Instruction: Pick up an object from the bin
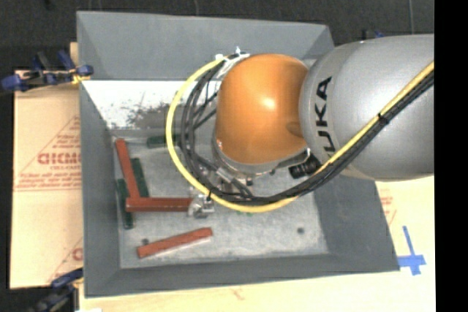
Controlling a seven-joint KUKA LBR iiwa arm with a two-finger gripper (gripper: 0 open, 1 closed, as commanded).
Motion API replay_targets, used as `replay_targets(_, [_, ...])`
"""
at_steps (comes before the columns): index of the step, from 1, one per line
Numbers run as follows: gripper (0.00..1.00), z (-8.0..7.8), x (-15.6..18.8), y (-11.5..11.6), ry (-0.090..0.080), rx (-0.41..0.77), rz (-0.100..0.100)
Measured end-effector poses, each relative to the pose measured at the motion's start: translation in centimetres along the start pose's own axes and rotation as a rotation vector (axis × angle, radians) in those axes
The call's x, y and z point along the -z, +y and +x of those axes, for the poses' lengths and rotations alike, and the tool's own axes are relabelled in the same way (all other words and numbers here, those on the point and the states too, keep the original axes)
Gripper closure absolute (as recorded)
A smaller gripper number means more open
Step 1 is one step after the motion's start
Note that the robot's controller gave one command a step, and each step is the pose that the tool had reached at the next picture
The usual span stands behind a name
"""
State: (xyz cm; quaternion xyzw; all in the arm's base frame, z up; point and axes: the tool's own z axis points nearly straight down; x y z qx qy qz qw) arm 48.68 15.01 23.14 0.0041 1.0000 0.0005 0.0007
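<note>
Three red-brown sticks lie in the left half of the bin [96, 179]. The gripper [201, 207] is low at the right end of the middle stick [157, 205]. That stick is a flat, narrow bar lying crosswise on the floor towards the front. Its left end meets the foot of the upright-running stick [126, 170], and the two form an L. Whether the gripper is spread, closed or clamped on this bar cannot be told, nor whether it touches it.

The third stick [174, 242] lies apart, nearer the front wall, at a slight slant.

Three dark green pieces can be counted. One long green strip [139, 179] lies just right of the upright-running stick, and another green strip [121, 202] lies to its left. A short green bit [155, 142] lies further back.

An orange cover [257, 113] with looped cables [174, 129] sits over the wrist on the grey arm [373, 113].
</note>
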Motion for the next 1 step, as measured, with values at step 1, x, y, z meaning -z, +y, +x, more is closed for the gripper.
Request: replay_targets(1, [1.00,0.00,0.00,-0.01,0.000,-0.002,0.000])
